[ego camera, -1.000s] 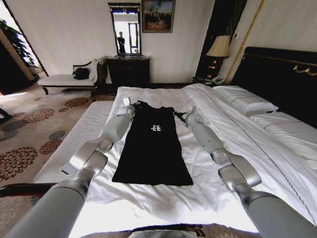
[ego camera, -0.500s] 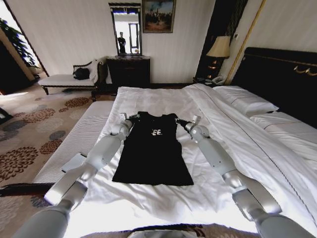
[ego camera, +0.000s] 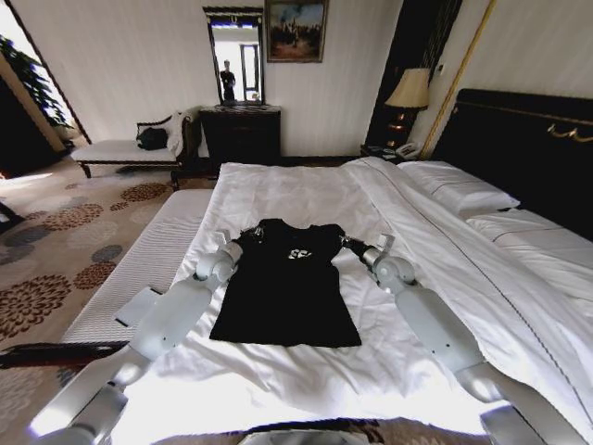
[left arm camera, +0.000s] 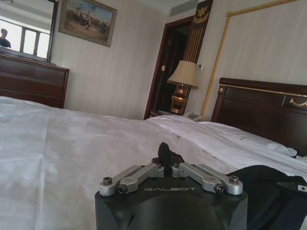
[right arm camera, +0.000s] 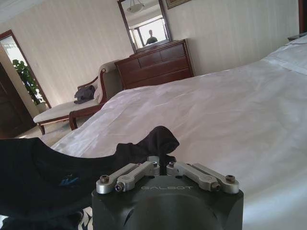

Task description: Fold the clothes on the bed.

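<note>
The clothes, one black garment with white lettering, lie lengthwise on the white bed. Its shoulder end is lifted and drawn back over the chest, so the lettering is partly curled under. My left gripper is shut on the garment's left shoulder corner, and the left wrist view shows a pinch of black fabric between its closed fingers. My right gripper is shut on the other shoulder. In the right wrist view, black cloth bunches at its tips, with the rest of the garment spreading out beside it.
Pillows and a dark headboard lie to the right. Beyond the bed stand a lamp, a dark dresser and a white bench with a black handbag. Patterned carpet borders the bed's left side.
Both grippers have pulled back toward me across the bed, dragging the garment's shoulder end with them. The top edge now folds over the chest and the lettering sits nearer.
</note>
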